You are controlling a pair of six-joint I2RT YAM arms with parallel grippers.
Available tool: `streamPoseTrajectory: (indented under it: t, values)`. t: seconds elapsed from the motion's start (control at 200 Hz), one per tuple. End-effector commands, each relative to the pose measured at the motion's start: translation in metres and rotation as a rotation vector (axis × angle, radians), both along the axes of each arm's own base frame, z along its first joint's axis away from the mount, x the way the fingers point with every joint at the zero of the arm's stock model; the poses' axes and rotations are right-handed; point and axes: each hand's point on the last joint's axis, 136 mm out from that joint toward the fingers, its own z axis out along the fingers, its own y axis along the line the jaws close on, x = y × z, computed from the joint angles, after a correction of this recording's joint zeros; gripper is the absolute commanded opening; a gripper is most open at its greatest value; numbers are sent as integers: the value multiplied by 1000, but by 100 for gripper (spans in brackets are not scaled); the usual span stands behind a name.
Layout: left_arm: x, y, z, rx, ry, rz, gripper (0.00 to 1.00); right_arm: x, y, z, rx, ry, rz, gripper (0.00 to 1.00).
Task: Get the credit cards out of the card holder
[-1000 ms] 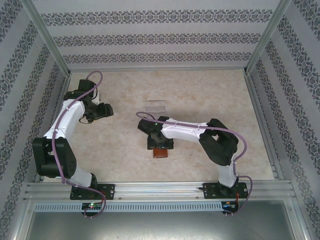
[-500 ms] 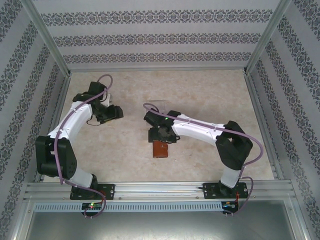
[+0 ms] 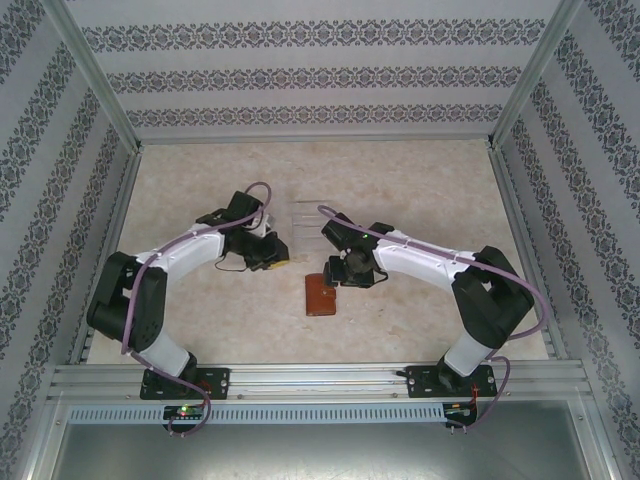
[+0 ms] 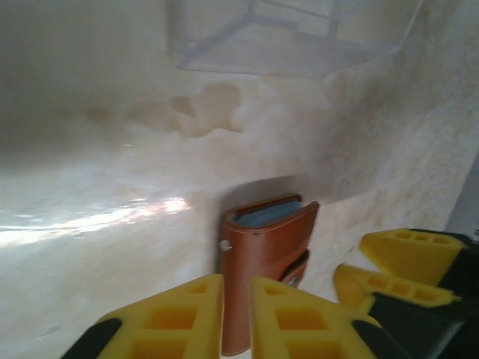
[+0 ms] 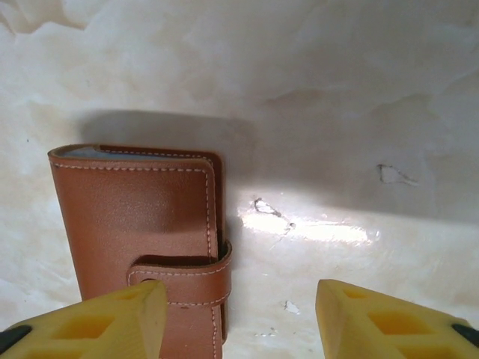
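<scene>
The right gripper (image 5: pixel 239 325) stands spread wide, its two yellow fingers (image 5: pixel 90 321) well apart and pinching nothing. One finger hangs over the card holder (image 5: pixel 142 224), by its tab; whether it touches the leather I cannot tell. The left gripper (image 4: pixel 236 318) has its yellow pads (image 4: pixel 176 321) drawn almost together, with only a thin slit between them, and they clasp nothing. In the left wrist view the right gripper's fingers show just to the right of it, near the card holder.

The card holder lies flat on the table (image 3: pixel 420 200), closed, between the two grippers in the top view. Its narrow tab (image 5: pixel 183 280) is wrapped across the front. A grey-blue strip (image 5: pixel 127 153) shows along its top edge, which may be pocket lining or the edges of the credit cards; the view is too soft to say.

Farther back on the table, apart from the card holder, stands a clear tray (image 4: pixel 299 37).
</scene>
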Motion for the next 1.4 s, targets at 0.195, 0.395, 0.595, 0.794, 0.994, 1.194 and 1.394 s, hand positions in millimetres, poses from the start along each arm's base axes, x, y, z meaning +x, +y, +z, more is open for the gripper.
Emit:
streamPoseTrajectory:
  t: [0.195, 0.395, 0.595, 0.794, 0.994, 1.194, 1.394]
  values:
    - [-2, -52, -12, -190, 57, -27, 0, 0, 15, 4, 84, 27, -52, 46]
    - [-14, -54, -27, -182, 101, -32, 0, -5, 21, 2, 80, 49, -48, 43]
    - [-28, -61, -45, -197, 147, -44, 0, -10, 28, -3, 42, 70, -28, 45]
    - [-34, -59, -62, -192, 183, -33, 0, -13, 28, -9, -17, 84, -21, 48]
    - [-38, -58, -69, -184, 199, -40, 0, -14, 33, -16, -52, 97, -9, 47]
    - [-40, -57, -72, -184, 205, -43, 0, -16, 34, -30, -103, 118, 1, 46]
    - [-40, -58, -73, -182, 208, -46, 0, -20, 29, -43, -178, 130, 19, 43]
